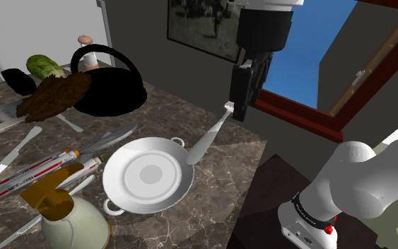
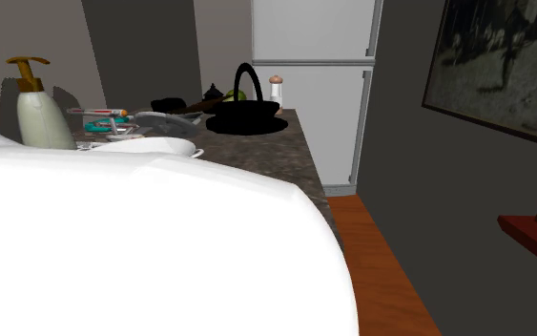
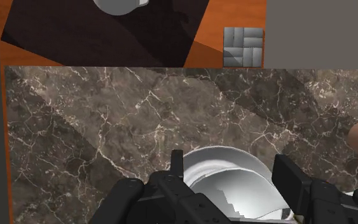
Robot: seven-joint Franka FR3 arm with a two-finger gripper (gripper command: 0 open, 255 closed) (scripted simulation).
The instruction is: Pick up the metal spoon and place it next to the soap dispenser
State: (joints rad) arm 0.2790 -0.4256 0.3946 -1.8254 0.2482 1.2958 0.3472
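Observation:
In the shoulder view my black gripper (image 1: 238, 113) hangs above the counter's back edge, open by the handle end of the metal spoon (image 1: 210, 134). The spoon slants down from the fingers, clear of the counter, its bowl over the rim of a white pan (image 1: 148, 175). The soap dispenser (image 1: 66, 212), pale green with a brown pump, stands at the counter's near corner, far from the gripper; it is also in the second exterior view (image 2: 39, 110). In the wrist view the gripper (image 3: 234, 168) looks down on the pan (image 3: 225, 162), and a grey sliver of handle shows at one finger (image 3: 177, 164).
A black kettle (image 1: 109, 85) stands at the back, with a brown brush, a cabbage and a small shaker (image 1: 84, 44) beside it. Knives and pens (image 1: 42, 170) lie between pan and dispenser. The marble counter (image 3: 107, 127) ends near the dark stand (image 1: 275, 198). A fridge (image 2: 319, 86) stands beyond.

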